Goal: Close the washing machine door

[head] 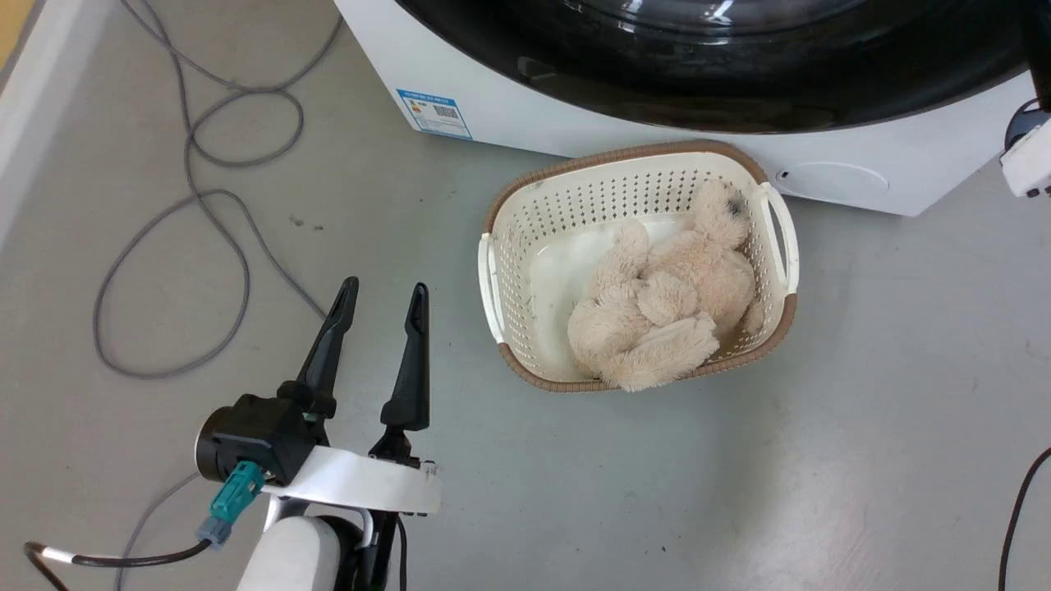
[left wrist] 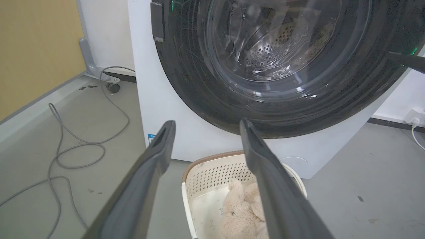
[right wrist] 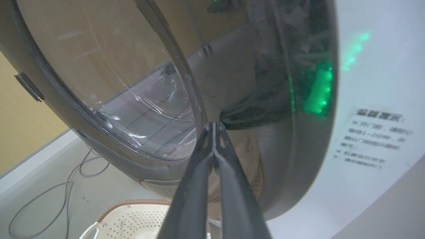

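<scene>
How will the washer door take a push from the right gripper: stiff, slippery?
Likely stiff: the washing machine door has a thick black frame around bulging glass. Probably slippery: its glossy surface shows reflections, so the right gripper, shut to a narrow tip, might skid sideways.

The left pincer (head: pixel 386 287) is held low on its pale forearm (head: pixel 287 558), with its two dark fingers spread well apart and pointing forward. The right pincer (right wrist: pixel 215 124) has its fingertips pressed together.

Grey floor (head: pixel 862 427), lightly scuffed; grey cable (head: pixel 246 275) looped at its left side. Yellow wall (left wrist: pixel 36 49) adjoins white wall (left wrist: pixel 106 30).
</scene>
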